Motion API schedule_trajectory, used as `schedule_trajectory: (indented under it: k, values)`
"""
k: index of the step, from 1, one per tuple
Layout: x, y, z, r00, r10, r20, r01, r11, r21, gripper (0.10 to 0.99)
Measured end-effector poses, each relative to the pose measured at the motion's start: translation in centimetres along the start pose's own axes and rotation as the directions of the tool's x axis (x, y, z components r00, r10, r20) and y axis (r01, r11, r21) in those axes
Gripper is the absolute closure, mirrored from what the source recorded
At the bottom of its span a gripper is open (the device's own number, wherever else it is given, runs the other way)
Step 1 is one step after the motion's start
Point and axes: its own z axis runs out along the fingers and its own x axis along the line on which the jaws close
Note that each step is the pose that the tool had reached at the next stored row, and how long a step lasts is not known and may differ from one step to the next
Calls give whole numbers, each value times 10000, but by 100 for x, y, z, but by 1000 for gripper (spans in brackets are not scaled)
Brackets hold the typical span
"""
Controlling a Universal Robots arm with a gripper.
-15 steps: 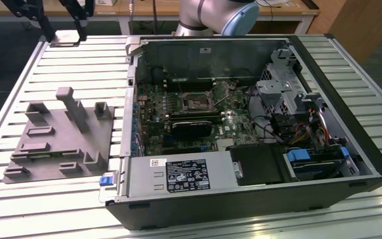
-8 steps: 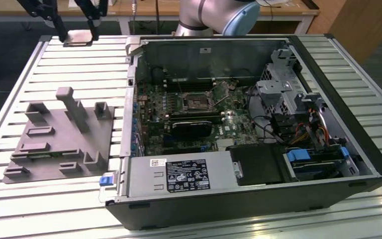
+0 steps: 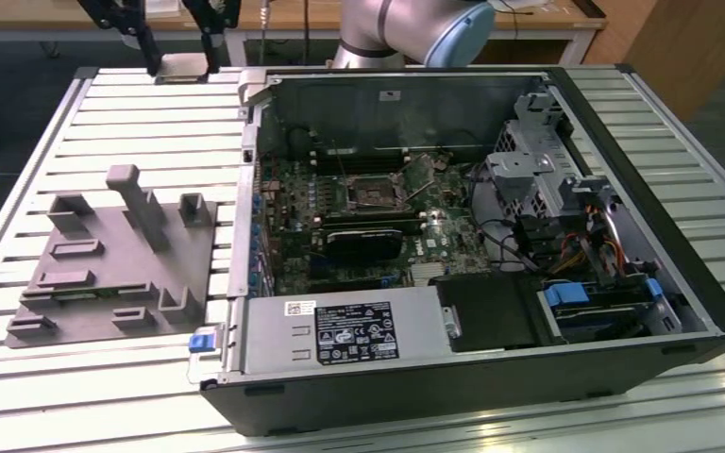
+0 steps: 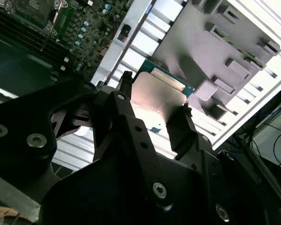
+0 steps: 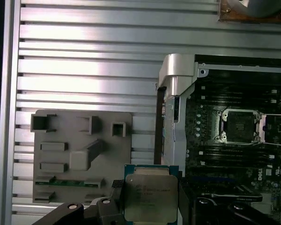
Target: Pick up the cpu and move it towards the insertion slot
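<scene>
Grey plastic fixture (image 3: 117, 260) on slatted desk (image 3: 148, 123), exterior view's left. Hand (image 3: 181, 66) raised above desk behind fixture, fingers clenched on cpu (image 3: 184, 64) edges; cpu (image 5: 149, 198) silvery, apparently level. Open computer case (image 3: 489, 377) to right; insertion slot (image 3: 373, 193) on green board, well apart from cpu.

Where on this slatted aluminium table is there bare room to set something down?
Bare slats lie between the grey plastic fixture and the gripper holding the silvery square cpu, and below the fixture. The open black computer case is crowded.
</scene>
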Motion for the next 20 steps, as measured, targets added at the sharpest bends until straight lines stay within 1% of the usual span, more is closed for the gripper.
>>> schedule_trajectory:
  k: [4,9,12,16,20]
  values:
    - [-121,47,1,10000,0,1,0,10000,0,541]
    - [-246,131,3,10000,0,-1,0,10000,1,541]
    - [-282,182,7,10000,0,1,0,10000,-1,541]
    - [-386,214,8,10000,1,0,-1,10000,0,541]
    - [-538,224,8,10000,1,1,-1,10000,0,541]
